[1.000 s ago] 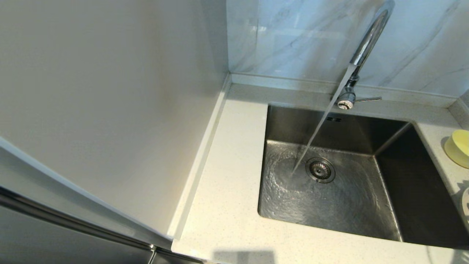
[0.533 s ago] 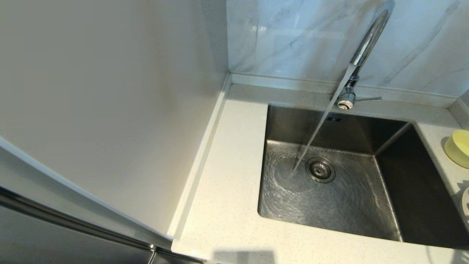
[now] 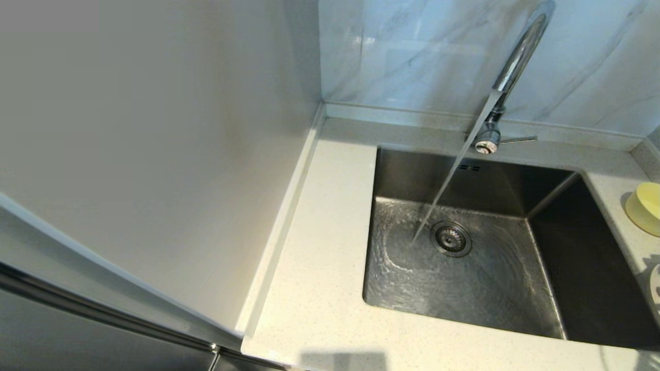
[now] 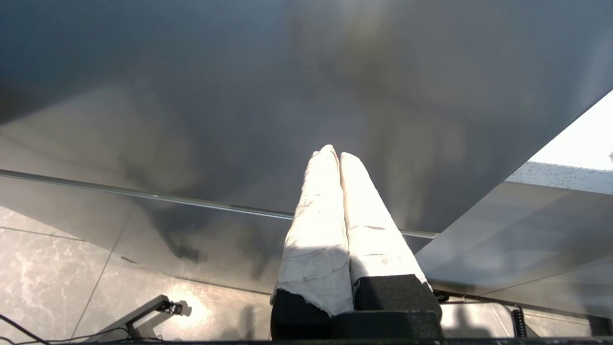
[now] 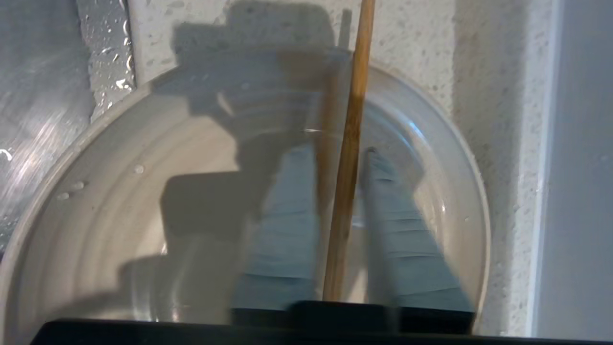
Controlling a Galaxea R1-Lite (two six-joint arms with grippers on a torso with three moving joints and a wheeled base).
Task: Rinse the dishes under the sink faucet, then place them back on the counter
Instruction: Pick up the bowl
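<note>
The chrome faucet (image 3: 515,62) runs a steady stream into the steel basin (image 3: 490,293). Neither gripper shows in the head view. On the counter (image 3: 319,232) right of the basin sit the pale-yellow bowl (image 3: 644,206) and a sliver of the plate (image 3: 656,283). In the right wrist view my right gripper (image 5: 335,153) hovers low over the wet plate (image 5: 119,191), open. A light-wood chopstick (image 5: 352,143) runs between its fingers with slim gaps either side. My left gripper (image 4: 335,153) is parked and shut on nothing, facing a grey cabinet front.
The drain strainer (image 3: 451,238) lies just right of where the water lands. A tall pale panel (image 3: 154,154) walls off the counter's left side. The grey-veined wall (image 3: 438,51) stands behind the faucet.
</note>
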